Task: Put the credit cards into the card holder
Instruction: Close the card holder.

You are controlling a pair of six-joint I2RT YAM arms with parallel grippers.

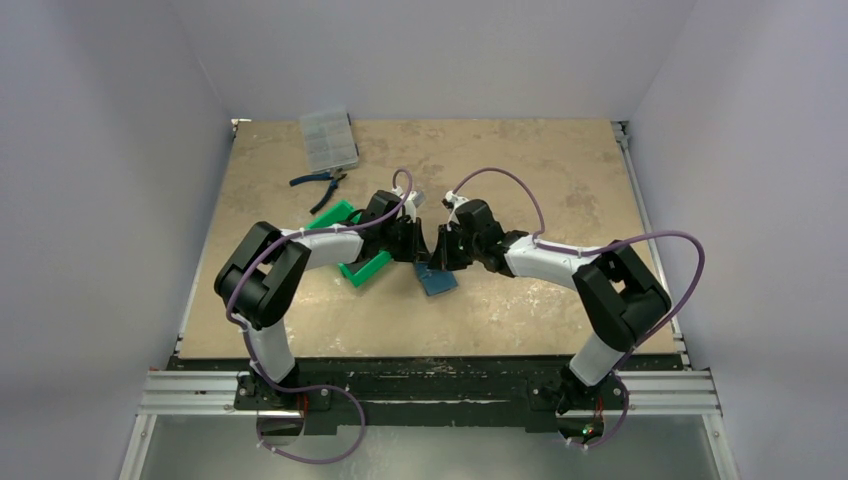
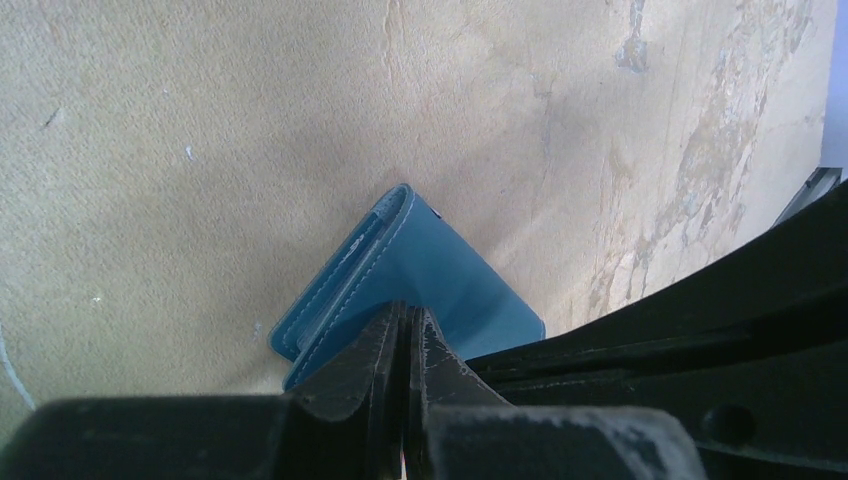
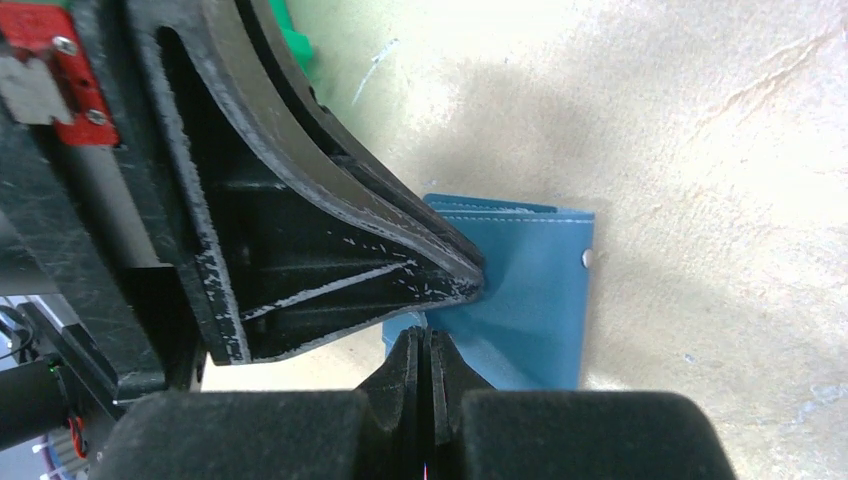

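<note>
Beige mottled worktop [image 1: 520, 170] inside plain white walls [image 1: 110, 150]; clear compartment box [image 1: 329, 140] and blue-handled pliers [image 1: 320, 180] sit at the far left, well apart from the action. Green plastic tray [image 1: 362, 268] lies partly under the left forearm. Small teal-blue folding card holder [image 1: 438, 281] lies on the worktop near the middle, just beside the tray, directly below where both arms meet. Left tool [image 2: 405, 325] hangs over the holder's far edge with its fingers pressed together, only a hairline slit between them; I cannot tell if a thin leaf of the holder is nipped there. Right tool [image 3: 425, 345] is likewise pinched to a slit over the same end of the holder, and the left tool's black finger crosses right in front of it. The holder looks folded or nearly so: stitched spine up in the left wrist view, small snap on a flap in the right wrist view, inner pockets not visible. No thin pale credit cards can be made out in any view; possibly hidden under the arms, can't say. Judgement: step in hand is getting the holder spread apart, no card loaded yet, task early. Next move likely needs one tool to pin one leaf down while the other lifts the flap to expose a pocket, then fetch a card.
</note>
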